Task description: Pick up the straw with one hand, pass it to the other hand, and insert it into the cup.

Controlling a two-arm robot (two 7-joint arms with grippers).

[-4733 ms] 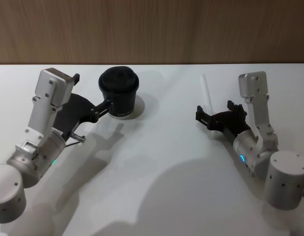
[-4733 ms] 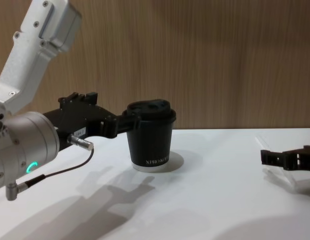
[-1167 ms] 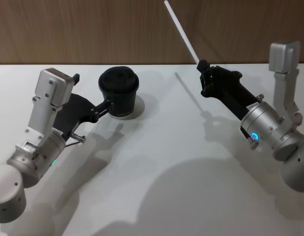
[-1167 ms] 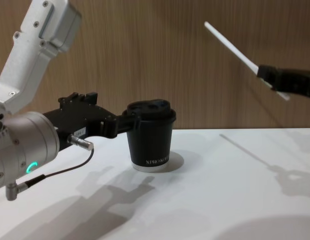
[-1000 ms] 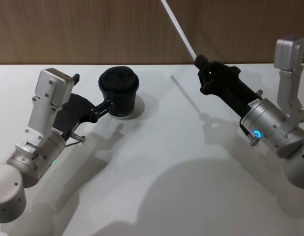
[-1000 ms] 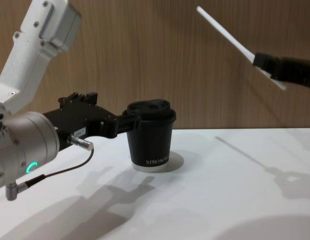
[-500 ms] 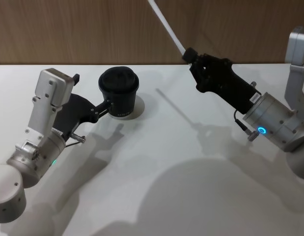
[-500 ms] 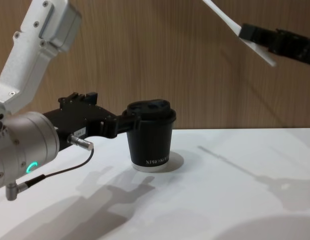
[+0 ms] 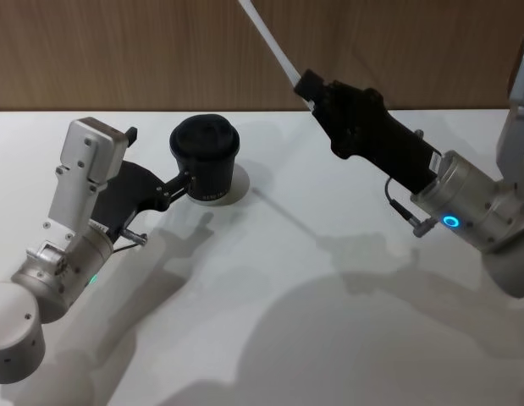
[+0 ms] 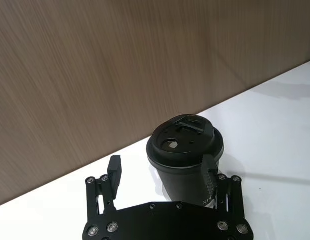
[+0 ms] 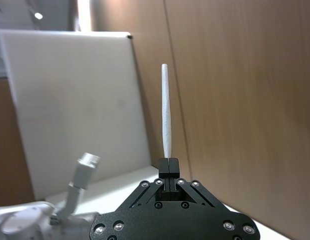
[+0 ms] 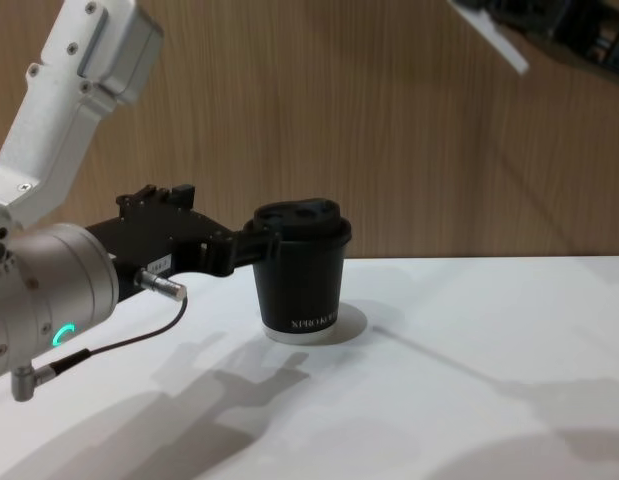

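Head view: the right tool (image 9: 308, 85) hangs high over the counter (image 9: 270, 338), clenched on the straw (image 9: 268, 35). The left tool (image 9: 160, 159) sits low beside the cup (image 9: 205, 155).

Left wrist view: that tool is released, one finger against the cup's side.

Right wrist view: the straw is pinched partway along and runs straight out.

Chest view: the straw's end sits well above the cup.

For the handover, I'd have the left tool leave the cup and take the straw mid-length before the right tool lets go.
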